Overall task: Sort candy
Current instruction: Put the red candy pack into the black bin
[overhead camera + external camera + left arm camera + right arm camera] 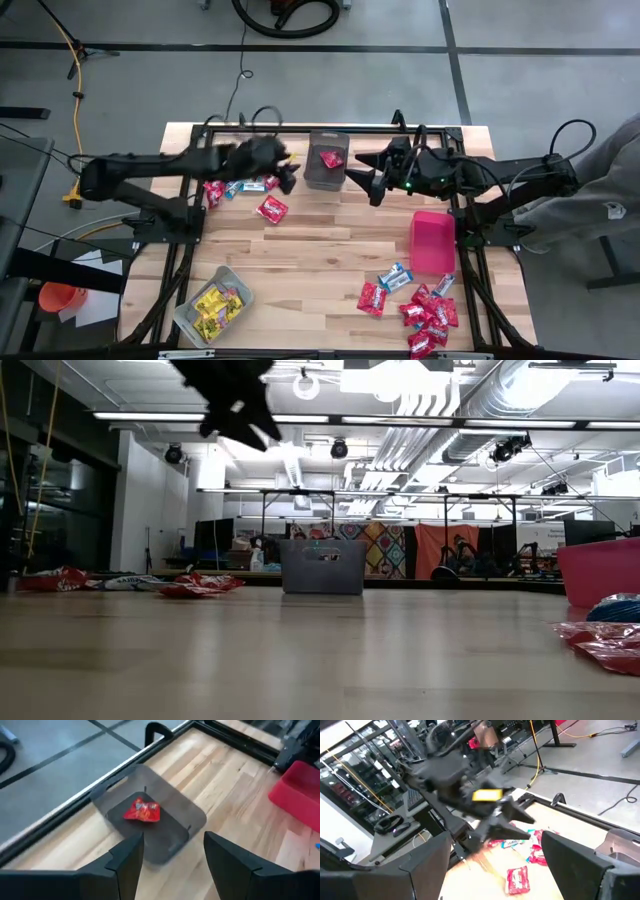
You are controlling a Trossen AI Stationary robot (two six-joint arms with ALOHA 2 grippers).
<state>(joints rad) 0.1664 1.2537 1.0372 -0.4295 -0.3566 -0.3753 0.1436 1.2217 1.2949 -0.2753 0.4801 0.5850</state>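
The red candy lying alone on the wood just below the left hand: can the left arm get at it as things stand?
Probably yes. The left hand is open and empty, and the red candy lies flat on bare table, apart from the other packets, nothing over it.

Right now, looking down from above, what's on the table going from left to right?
Clear grey bin of yellow candy → left gripper → dark plastic bin → right gripper → red bin.
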